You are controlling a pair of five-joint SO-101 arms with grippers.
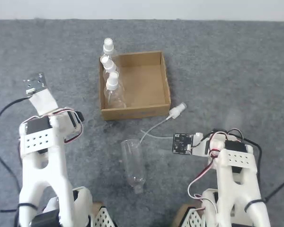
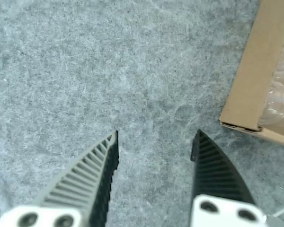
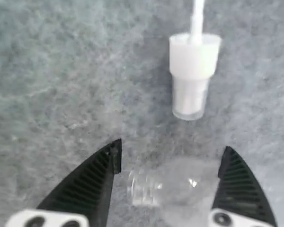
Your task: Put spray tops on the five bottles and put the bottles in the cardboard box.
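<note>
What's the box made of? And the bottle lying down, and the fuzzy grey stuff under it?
The box looks like brown cardboard, matte and papery. The lying bottle seems clear plastic, maybe glass: grey shows through it. The table cover looks like grey felt or carpet, fuzzy and speckled.

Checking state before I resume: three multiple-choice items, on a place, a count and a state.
1. The uncapped bottle is: A in the cardboard box; B lying on the carpet; C gripped.
2. Capped bottles at the box's left wall: A one; B five; C three.
3. The left gripper is: A open, empty; B holding a bottle; C holding a top.
B: it lies before the box. C: three stand in a row. A: its jaws stand apart over carpet.
</note>
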